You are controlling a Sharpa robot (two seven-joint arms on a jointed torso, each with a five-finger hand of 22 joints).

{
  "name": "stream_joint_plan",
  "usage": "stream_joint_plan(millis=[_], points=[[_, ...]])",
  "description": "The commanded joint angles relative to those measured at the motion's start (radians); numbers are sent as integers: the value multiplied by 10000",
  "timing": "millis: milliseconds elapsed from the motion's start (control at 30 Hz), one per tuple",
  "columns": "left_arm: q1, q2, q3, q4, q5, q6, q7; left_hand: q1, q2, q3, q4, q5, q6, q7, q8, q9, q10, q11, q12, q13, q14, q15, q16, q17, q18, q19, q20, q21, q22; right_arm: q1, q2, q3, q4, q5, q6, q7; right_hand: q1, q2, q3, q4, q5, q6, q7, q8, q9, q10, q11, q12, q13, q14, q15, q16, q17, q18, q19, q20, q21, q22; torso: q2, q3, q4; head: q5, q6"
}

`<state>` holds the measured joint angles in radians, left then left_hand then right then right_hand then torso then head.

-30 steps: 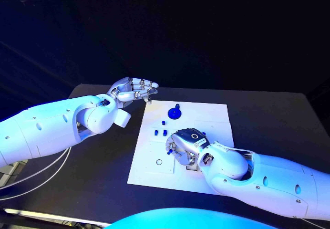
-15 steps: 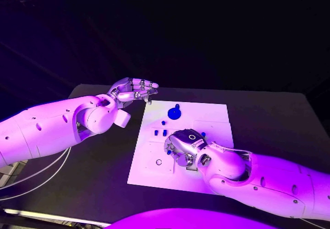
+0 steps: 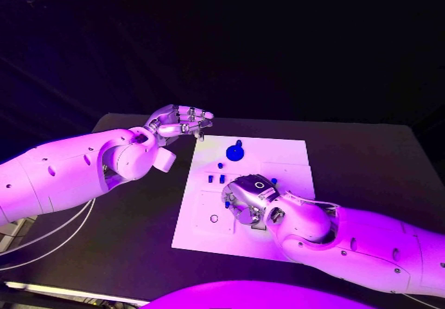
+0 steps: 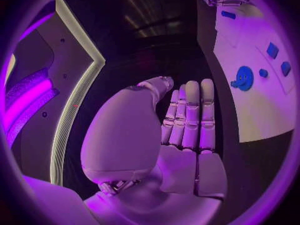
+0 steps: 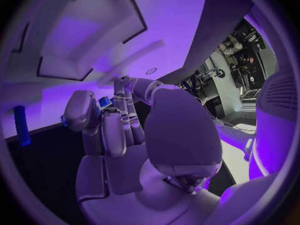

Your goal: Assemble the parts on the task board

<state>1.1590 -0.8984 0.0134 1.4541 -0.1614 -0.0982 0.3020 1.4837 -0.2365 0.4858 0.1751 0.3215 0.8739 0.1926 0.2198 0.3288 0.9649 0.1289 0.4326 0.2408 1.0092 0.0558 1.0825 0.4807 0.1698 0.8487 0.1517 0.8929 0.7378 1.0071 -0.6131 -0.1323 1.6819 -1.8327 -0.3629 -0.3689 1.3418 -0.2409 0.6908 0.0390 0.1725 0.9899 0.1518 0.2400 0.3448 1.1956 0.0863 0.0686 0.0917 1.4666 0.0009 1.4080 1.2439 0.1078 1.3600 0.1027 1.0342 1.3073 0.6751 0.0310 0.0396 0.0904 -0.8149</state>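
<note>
My right hand point(image 3: 249, 196) sits low over the task board point(image 3: 283, 154), pinching a small blue part point(image 5: 104, 102). Left hand point(image 3: 178, 120) hovers off the board's far corner, fingers stretched out, holding nothing.

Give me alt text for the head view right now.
The right hand is down over the middle of the white task board, beside small blue parts. The left hand is held off the board's far left corner, and a round blue part sits near the far edge.
</note>
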Motion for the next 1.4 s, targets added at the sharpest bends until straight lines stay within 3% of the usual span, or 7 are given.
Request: stream_joint_plan(millis=[33, 500, 733, 833, 900, 967, 1400], points=[[7, 5, 7, 27, -41, 226, -10, 18, 85, -8, -67, 34, -2, 37, 48, -6, -55, -7, 37, -11, -28, 5, -63, -10, 134, -15, 20, -45, -10, -24, -47, -18, -16, 87, -319, -5, 11, -186, -66, -6, -28, -206, 23, -153, -46, -455, 102, -47, -115, 288, 104, -155, -269, 48, -219, 47, -488, 93, 0, 5, -4, 2, 12], [7, -16, 4, 30, -47, 250, -28, 13, 96, -11, -75, 33, -8, 41, 53, -8, -68, -2, 36, -15, -31, 9, -83, -15, 133, -18, 23, -59, -16, 20, -966, 77, 801, 272, -1131, 70, 196, -403, -175, -190, 30, -454, 66, -370, -132, -1160, 199, 55, -257, 138, 172, -449, -759, 161, -448, 121, -1153, -192, -12, -15, -7, -70, 111], [6, -64, 1, 61, -47, 255, -16, 13, 96, -11, -75, 33, -8, 41, 53, -8, -68, -2, 36, -15, -31, 9, -83, -15, 133, -18, 23, -59, -16, 486, -2010, 326, 1375, 1093, -317, 146, 36, -458, -363, -109, -43, -340, 91, -356, -140, -1104, 197, 219, -241, 202, 182, -359, -622, 97, -264, 138, -846, -63, -14, -9, -30, -192, 196], [6, -84, -1, 71, -47, 250, -7, 13, 96, -11, -75, 33, -8, 41, 53, -8, -68, -2, 36, -15, -31, 9, -83, -15, 133, -18, 23, -59, -16, 751, -2362, 389, 1429, 1382, 353, 154, -212, -460, -1328, -29, 494, -387, 68, -465, -207, -1306, 161, 361, -247, 217, 185, -329, -616, 113, -235, 143, -989, -142, -14, -11, -36, -246, 242], [5, -97, -2, 76, -47, 249, -4, 13, 96, -11, -75, 33, -8, 41, 53, -8, -68, -2, 36, -15, -31, 9, -83, -15, 133, -18, 23, -59, -16, 916, -2572, 416, 1419, 1528, 672, 204, 342, 76, -4300, 522, 924, -481, -123, -676, -350, -1791, 186, 654, -226, 161, 197, -379, -794, 152, -323, 175, -1508, -395, -14, -15, -39, -279, 268], [5, -97, -4, 70, -47, 248, -5, 13, 96, -11, -75, 33, -8, 41, 53, -8, -68, -2, 36, -15, -31, 9, -83, -15, 133, -18, 23, -59, -16, 1020, -2713, 432, 1367, 1620, 862, 263, 1240, 314, -5697, 1460, 763, -392, -278, -818, -488, -2035, 202, 1063, -234, 141, 194, -351, -841, 146, -253, 198, -1657, -447, -15, -10, -34, -314, 293], [3, -48, -20, 24, -47, 287, -7, 21, 111, -11, -92, 24, -8, 40, 61, -8, -68, -3, 42, -16, -31, 10, -99, -19, 134, -18, 24, -68, -19, 1170, -2726, 449, 785, 1810, 1547, 330, 2123, 269, -6318, 2490, 464, -291, -246, -915, -587, -2264, 203, 1438, -243, 131, 215, -312, -870, 144, -180, 183, -1714, -418, -34, -4, -12, -311, 345]])
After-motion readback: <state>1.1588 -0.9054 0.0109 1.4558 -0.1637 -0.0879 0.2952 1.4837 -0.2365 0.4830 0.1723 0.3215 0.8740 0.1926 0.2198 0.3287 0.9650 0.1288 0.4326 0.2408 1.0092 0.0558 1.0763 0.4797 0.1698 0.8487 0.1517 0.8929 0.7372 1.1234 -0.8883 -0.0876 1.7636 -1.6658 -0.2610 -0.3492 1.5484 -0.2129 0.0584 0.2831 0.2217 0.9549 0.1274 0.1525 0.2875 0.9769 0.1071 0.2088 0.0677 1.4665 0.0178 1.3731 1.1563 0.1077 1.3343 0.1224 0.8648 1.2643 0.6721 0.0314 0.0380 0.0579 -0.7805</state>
